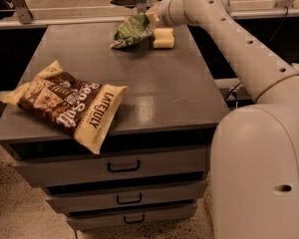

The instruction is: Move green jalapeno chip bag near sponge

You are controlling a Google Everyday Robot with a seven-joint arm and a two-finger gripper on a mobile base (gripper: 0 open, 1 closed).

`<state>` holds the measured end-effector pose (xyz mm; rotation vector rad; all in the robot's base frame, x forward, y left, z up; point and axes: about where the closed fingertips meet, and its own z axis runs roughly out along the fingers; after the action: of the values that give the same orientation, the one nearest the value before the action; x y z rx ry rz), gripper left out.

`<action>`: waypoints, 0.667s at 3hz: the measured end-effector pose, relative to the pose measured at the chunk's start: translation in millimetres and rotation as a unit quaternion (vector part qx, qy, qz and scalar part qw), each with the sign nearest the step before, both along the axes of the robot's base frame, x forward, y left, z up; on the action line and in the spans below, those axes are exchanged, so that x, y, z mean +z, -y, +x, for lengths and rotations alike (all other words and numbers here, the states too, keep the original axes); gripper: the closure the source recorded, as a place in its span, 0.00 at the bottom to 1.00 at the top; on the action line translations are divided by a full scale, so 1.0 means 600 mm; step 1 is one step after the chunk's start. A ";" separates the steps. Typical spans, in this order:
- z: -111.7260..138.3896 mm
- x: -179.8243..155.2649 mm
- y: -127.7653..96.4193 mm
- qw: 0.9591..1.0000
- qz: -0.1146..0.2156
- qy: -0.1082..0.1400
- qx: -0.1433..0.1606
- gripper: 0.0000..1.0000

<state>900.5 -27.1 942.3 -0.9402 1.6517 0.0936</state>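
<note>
end effector [152, 18] grasping green jalapeno chip bag [131, 31] beside sponge [163, 38] on grey cabinet top [164, 88].

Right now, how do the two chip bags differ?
The green jalapeno chip bag is small and crumpled; the Late July bag is much larger, brown and cream. The green one lies far back beside the sponge, at the gripper; the big one overhangs the near edge of the cabinet top. Both are snack bags.
</note>
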 end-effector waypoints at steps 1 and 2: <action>0.010 -0.008 -0.004 1.000 0.001 -0.006 0.003 0.83; 0.012 -0.012 -0.005 1.000 0.005 -0.010 0.003 0.59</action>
<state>907.6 -24.4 934.9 -0.9388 1.6648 0.1152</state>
